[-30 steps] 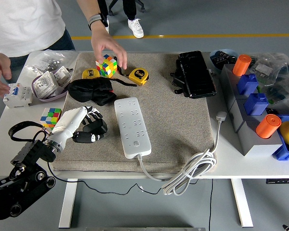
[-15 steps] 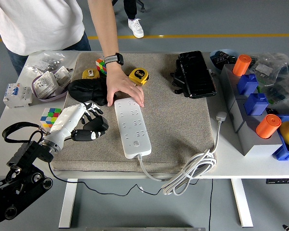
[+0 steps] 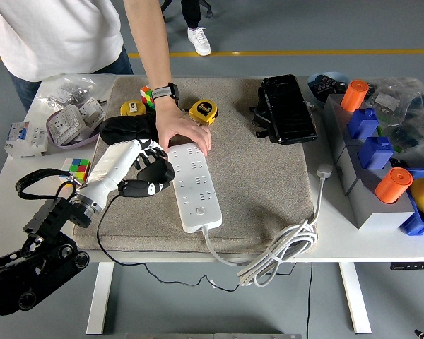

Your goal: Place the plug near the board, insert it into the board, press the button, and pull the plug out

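Note:
The white power strip [image 3: 193, 185] lies lengthwise on the beige mat [image 3: 254, 191], its round button [image 3: 195, 210] towards the near end. My left hand [image 3: 150, 175] is curled on a black plug [image 3: 143, 188], held right beside the strip's left edge at mid-length. The plug's black cable [image 3: 106, 233] trails down off the table front. A person's hand [image 3: 180, 131] rests flat on the strip's far end. The strip's own white plug [image 3: 324, 170] lies at the mat's right edge.
A black pouch [image 3: 127, 131], two yellow tape measures [image 3: 203, 110] and a colour cube [image 3: 148, 94] lie behind my hand. A second cube [image 3: 78, 169] sits left of it. A black case [image 3: 288, 107] is at the far right, with a grey box [image 3: 367, 176] beyond.
My left hand has carried the black plug right and forward, up to the strip's left edge. The person's hand left the colour cube and came down on the strip's far end.

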Available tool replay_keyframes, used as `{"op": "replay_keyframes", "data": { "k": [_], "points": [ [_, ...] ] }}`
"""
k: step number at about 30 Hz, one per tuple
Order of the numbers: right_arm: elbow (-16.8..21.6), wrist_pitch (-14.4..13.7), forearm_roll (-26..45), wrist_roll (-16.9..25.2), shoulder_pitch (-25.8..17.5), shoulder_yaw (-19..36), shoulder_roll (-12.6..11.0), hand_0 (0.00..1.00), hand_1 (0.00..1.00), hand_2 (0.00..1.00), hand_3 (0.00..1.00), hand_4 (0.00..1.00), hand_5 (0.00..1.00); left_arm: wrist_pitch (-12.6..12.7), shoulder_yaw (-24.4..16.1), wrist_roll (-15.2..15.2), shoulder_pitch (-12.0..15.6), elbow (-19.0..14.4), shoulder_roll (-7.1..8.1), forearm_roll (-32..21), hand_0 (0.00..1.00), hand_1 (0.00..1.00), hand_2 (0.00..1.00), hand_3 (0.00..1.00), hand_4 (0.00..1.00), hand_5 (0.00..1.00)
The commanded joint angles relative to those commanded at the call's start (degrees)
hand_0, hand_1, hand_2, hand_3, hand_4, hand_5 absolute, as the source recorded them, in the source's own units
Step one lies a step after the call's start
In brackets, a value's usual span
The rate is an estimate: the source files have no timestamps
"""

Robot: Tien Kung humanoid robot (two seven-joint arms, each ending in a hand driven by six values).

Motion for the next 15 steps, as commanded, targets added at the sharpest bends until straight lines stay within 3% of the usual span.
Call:
{"op": "replay_keyframes", "data": {
  "k": [8, 15],
  "points": [
    [-0.10, 0.09, 0.22, -0.01, 0.01, -0.10, 0.19, 0.632, 0.684, 0.691, 0.575, 0.853, 0.512, 0.28, 2.95, -1.15, -2.47, 3.01, -1.61, -1.22, 0.280, 0.381, 0.469, 0.541, 0.840, 0.002],
    [0.01, 0.02, 0.12, -0.01, 0.05, 0.07, 0.03, 0.632, 0.684, 0.692, 0.575, 0.852, 0.513, 0.11, 4.10, -1.23, -3.01, 3.86, -2.03, -1.24, 0.281, 0.387, 0.470, 0.542, 0.839, 0.002]
  ]
}}
